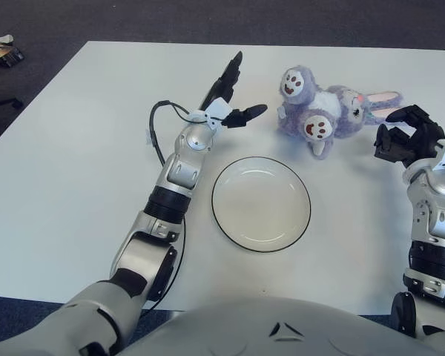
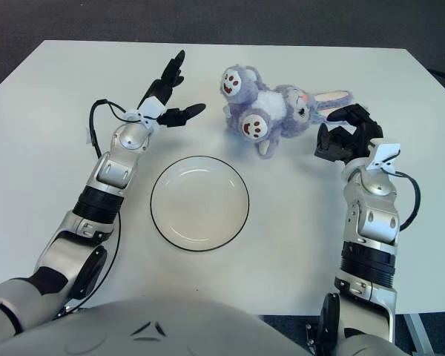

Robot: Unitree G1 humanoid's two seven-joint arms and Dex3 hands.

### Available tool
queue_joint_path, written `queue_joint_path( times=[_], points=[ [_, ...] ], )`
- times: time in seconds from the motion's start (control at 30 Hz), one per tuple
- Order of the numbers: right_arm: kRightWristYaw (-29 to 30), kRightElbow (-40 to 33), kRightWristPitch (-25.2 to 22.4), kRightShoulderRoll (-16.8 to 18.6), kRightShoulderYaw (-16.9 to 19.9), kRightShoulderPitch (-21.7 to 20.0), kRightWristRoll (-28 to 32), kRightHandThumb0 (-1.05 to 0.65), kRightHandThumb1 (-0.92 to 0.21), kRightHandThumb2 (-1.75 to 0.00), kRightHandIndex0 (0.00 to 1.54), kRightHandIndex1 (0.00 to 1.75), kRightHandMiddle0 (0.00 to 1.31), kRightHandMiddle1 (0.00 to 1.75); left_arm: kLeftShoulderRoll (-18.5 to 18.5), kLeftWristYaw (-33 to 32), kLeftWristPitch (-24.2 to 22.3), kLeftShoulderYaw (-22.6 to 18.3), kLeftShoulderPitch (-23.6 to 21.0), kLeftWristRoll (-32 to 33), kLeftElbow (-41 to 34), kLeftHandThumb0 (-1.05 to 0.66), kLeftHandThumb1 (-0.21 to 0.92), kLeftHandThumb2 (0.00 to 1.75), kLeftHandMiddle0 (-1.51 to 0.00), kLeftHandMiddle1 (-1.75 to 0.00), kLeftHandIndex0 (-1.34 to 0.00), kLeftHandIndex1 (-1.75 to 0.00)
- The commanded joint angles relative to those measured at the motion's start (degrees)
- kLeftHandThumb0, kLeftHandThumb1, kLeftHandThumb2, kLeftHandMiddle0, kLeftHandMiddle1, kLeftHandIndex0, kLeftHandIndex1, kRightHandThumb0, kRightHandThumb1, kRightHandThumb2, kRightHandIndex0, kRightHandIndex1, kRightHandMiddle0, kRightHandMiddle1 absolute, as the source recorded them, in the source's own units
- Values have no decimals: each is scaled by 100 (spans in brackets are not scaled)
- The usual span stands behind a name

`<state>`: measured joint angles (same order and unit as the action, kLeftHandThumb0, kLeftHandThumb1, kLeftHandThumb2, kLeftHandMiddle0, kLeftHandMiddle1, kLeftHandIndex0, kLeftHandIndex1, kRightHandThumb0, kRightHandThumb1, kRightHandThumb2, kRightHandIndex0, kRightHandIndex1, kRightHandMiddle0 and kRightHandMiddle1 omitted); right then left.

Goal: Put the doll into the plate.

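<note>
black fingers on the left hand (image 1: pixel 233 96) are spread wide and straight, two reaching up and away, the thumb (image 1: pixel 246 113) poking out sideways toward the doll (image 1: pixel 328 113). they hold nothing and touch nothing; the thumb tip stops short of the doll's near foot. the hand shows above the plate's upper left edge, over bare table (image 1: pixel 74 156).

the right hand (image 2: pixel 345 133) has its fingers bent into a loose claw, not closed on anything. it sits just right of the doll, below the long ears, close to the plush. whether a fingertip brushes the fur cannot be told from either view.

the doll is a lilac and white plush rabbit, fuzzy, lying on its back on the table beyond the plate (image 1: pixel 260 203), up and to the right of it, apart from the rim. two round white soles with brown paw marks face up. its face is turned away and hard to read; the pale ears with pink insides trail off to the right.

the plate is round, white, shallow, with a thin dark rim, and nothing lies in it. the table is flat matt white. a thin black cable (image 1: pixel 159 122) loops off the left wrist. a small dark object at the floor's far left corner is cut off by the frame.
</note>
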<state>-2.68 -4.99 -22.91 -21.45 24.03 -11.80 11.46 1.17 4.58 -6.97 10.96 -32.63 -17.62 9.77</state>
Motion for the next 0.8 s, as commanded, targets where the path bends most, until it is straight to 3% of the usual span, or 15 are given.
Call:
queue_joint_path(
  times=[0.0, 0.07, 0.2, 0.4, 0.77],
  points=[
    [-144, -76, -402, -297, 163, -312, 241, -1, -11, -154, 75, 175, 58, 168, -50, 76, -84, -86, -174, 198, 105, -104, 92, 39, -7, -16, 0, 0],
    [-198, -31, -593, -405, 220, -428, 327, -1, -10, -154, 75, 175, 61, 165, -66, 98, -88, -100, -197, 283, 137, -101, 92, 36, -3, -42, 0, 0],
    [-346, 179, -923, -669, 380, -694, 525, -1, -7, -157, 77, 175, 65, 163, -79, 118, -46, -117, -233, 427, 193, -94, 91, 31, 0, -64, 0, 0],
    [-489, 637, -1079, -975, 573, -966, 647, -1, -6, -159, 78, 175, 64, 165, -86, 41, 101, -98, -284, 459, 314, -89, 89, 28, 0, -77, -2, -2],
    [-234, 602, -1457, -912, 643, -1184, 729, -1, -12, -152, 75, 175, 60, 163, -122, -73, 305, -34, -225, 383, 346, -87, 89, 28, 0, -86, 0, -3]
  ],
)
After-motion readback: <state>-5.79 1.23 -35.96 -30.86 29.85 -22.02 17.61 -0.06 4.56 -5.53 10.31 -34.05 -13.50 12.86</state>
